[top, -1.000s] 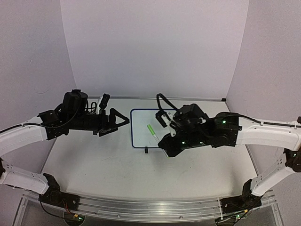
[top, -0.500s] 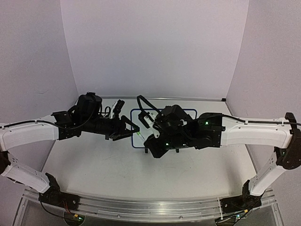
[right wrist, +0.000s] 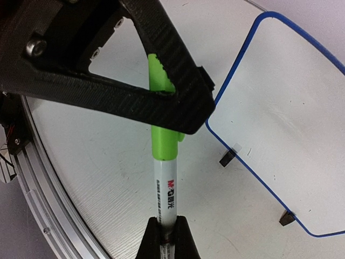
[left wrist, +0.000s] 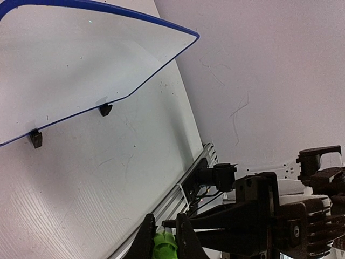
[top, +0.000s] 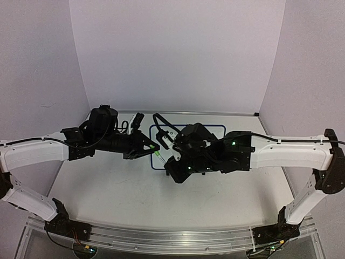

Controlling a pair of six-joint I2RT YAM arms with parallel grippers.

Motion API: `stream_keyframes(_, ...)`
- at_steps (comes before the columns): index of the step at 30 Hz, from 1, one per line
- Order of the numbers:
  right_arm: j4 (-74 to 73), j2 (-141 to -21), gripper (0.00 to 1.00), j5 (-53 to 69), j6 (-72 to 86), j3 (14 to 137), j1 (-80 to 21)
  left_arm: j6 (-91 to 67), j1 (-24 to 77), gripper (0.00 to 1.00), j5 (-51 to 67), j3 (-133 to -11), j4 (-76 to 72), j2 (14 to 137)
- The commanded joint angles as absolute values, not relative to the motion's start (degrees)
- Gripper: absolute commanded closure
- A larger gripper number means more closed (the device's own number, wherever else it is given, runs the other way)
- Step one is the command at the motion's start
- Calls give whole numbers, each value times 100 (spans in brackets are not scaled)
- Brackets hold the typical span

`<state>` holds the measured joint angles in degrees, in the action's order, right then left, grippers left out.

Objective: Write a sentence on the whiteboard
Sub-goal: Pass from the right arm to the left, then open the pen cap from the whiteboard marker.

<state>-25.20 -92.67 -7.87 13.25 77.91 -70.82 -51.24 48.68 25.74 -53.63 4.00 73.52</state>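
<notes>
at the near edge of the desk (top: 108, 189) a shiny metal rail (top: 161, 237) is running from side to side, and both arms are rising from it. the two white arms are reaching in toward the middle and meeting above the desk. the right gripper (right wrist: 164, 236) is pinching shut on the back end of a marker (right wrist: 163, 186) with a white body, holding it so it is pointing toward the left arm. the green cap (right wrist: 161, 145) is sitting on the other end of the marker. the left gripper (left wrist: 164, 242) is squeezing tight on that green cap, with one black finger on each side of it, so both grippers are holding the same marker, one at each end. just past the grippers the whiteboard (left wrist: 81, 65) is resting in the middle of the desk toward the back. its blue frame is going all around it, and two little black feet (right wrist: 226, 158) on its near side are touching the desk. the right arm is covering part of it from above. i cannot tell how far it is leaning. behind it a plain pale wall (top: 172, 54) is standing.
</notes>
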Motion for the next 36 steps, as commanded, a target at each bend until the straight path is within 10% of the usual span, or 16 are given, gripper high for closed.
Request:
stream_keyframes(1, -2300, -9079, 70, -1209, 1563, 7821, -7117, -5353, 4864, 100, 2309, -5249, -122, 7078)
stream_keyframes(5, -1815, -8745, 26, -1347, 1947, 7332, -7063, -5633, 4860, 100, 1843, -4894, -659, 6778)
stream_keyframes(10, -754, -8343, 5, -892, 2474, 6514, -6878, -5841, 4860, 100, 1270, -4520, -1574, 6395)
stream_keyframes(24, 3516, -7929, 2, 1026, 4144, 5002, -6278, -6020, 4860, 100, 979, -3577, -3728, 5810)
stream_keyframes(36, 4161, -8121, 10, 1625, 4477, 5379, -6272, -6119, 4857, 100, 1346, -3546, -4408, 5998)
